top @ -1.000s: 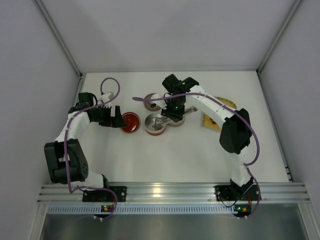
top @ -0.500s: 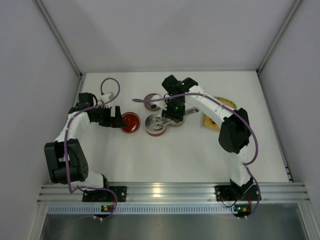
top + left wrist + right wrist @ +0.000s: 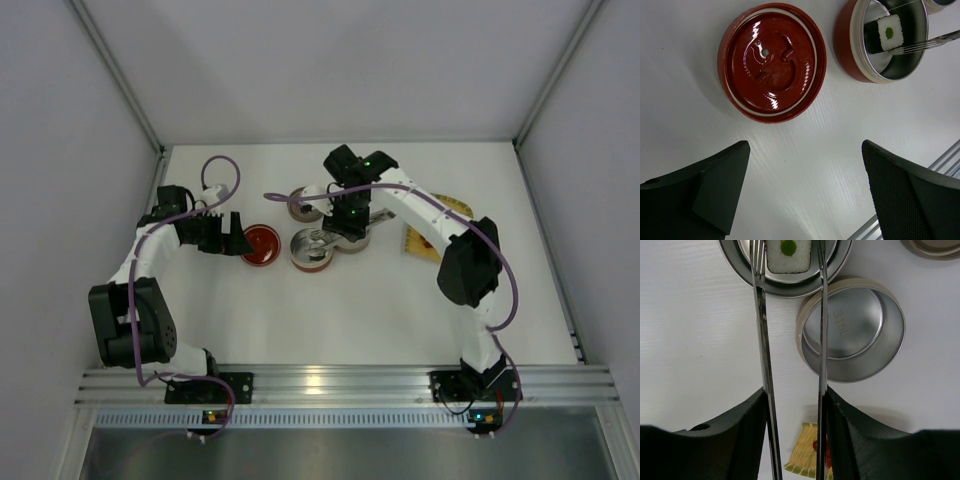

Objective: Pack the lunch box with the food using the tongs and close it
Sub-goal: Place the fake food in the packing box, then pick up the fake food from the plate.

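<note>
Operator: Right gripper state?
Technician: Fingers clamp both arms of the slender silver-grey metal tongs. The tong tips flank the white, green-centred sushi roll inside the round red-walled steel bowl near the table's middle.
Operator: Left gripper?
Technician: Fingers wide apart, empty, beside the round red lid.

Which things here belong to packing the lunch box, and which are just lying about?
Belong to the job:
tongs, held in the right gripper
sushi piece, in the red-walled tin
empty steel tin
red lid

Just lying about:
bamboo mat
aluminium rail
</note>
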`<move>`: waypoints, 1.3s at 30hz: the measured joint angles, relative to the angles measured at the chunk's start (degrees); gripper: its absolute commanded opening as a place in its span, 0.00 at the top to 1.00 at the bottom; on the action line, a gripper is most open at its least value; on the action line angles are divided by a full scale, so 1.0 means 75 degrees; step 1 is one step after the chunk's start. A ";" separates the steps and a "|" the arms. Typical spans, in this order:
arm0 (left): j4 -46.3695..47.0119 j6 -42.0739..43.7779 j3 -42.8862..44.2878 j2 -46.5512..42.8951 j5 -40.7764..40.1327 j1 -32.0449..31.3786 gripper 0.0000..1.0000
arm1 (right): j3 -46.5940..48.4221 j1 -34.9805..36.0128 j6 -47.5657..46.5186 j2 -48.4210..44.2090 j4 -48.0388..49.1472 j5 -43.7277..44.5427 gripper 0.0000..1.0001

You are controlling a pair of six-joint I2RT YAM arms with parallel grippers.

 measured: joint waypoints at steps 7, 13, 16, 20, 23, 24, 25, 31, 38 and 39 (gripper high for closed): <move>-0.0006 0.0000 0.0000 0.0000 0.0032 0.0000 0.02 | 0.0140 -0.0041 0.0329 -0.0501 0.0087 -0.0536 0.57; -0.0015 0.0009 0.0000 0.0000 0.0055 0.0000 0.02 | 0.0178 -0.0525 0.0755 -0.1416 0.0189 -0.0927 0.57; -0.0017 0.0032 0.0000 0.0000 0.0055 0.0000 0.02 | 0.0067 -0.1221 0.0973 -0.1842 0.0271 -0.1061 0.57; -0.0020 0.0038 0.0000 0.0000 0.0055 0.0000 0.02 | -0.0463 -0.2611 0.1431 -0.2363 0.0364 -0.1090 0.58; -0.0017 0.0035 0.0000 0.0000 0.0058 0.0000 0.02 | -0.1183 -0.3646 0.1886 -0.2734 0.0545 -0.0903 0.60; -0.0017 0.0029 0.0000 0.0000 0.0058 0.0000 0.02 | -0.1556 -0.3952 0.2072 -0.2914 0.0685 -0.0731 0.61; -0.0017 0.0026 0.0000 0.0000 0.0067 0.0000 0.02 | -0.1886 -0.4153 0.2273 -0.3077 0.0737 -0.0565 0.62; -0.0003 -0.0020 0.0000 0.0000 0.0189 0.0000 0.02 | -0.3328 -0.4374 0.3614 -0.3838 0.1087 0.0385 0.64; -0.0006 -0.0017 0.0000 0.0000 0.0201 0.0000 0.02 | -0.4080 -0.4383 0.5091 -0.4261 0.1740 0.1259 0.58; -0.0006 -0.0015 0.0000 0.0000 0.0201 0.0000 0.01 | -0.4179 -0.4386 0.5234 -0.4287 0.1845 0.1323 0.58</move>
